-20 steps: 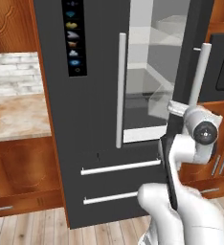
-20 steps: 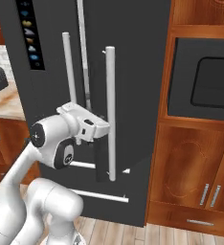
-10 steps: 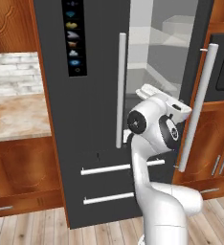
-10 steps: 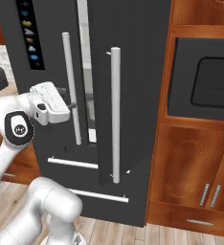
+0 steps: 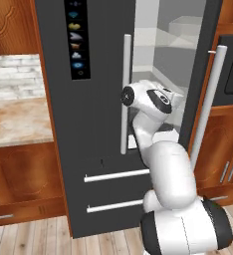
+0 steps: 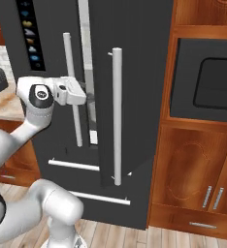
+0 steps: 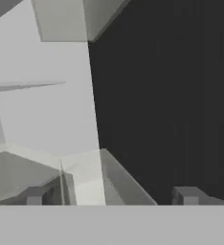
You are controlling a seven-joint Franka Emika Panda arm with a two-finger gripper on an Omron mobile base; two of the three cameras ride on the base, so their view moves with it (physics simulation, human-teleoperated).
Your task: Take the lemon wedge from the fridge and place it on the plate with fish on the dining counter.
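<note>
The dark-grey fridge stands before me with its right door swung partly open on a pale interior with shelves. My hand reaches into the gap between the two doors. My gripper is open with nothing between its fingertips. In the hand view it faces the pale inner wall on the left and the dark door face on the right. The white hand sits beside the left door's silver handle. The lemon wedge, plate, fish and dining counter are out of view.
The open door's long handle stands to the right of my arm. Two drawers with bar handles lie below. Wood cabinets and a built-in black oven flank the right; a stone-topped wall counter lies left.
My hand has left the right door's handle and swung left and up into the gap between the doors. The jaws have opened wide. The door stays ajar.
</note>
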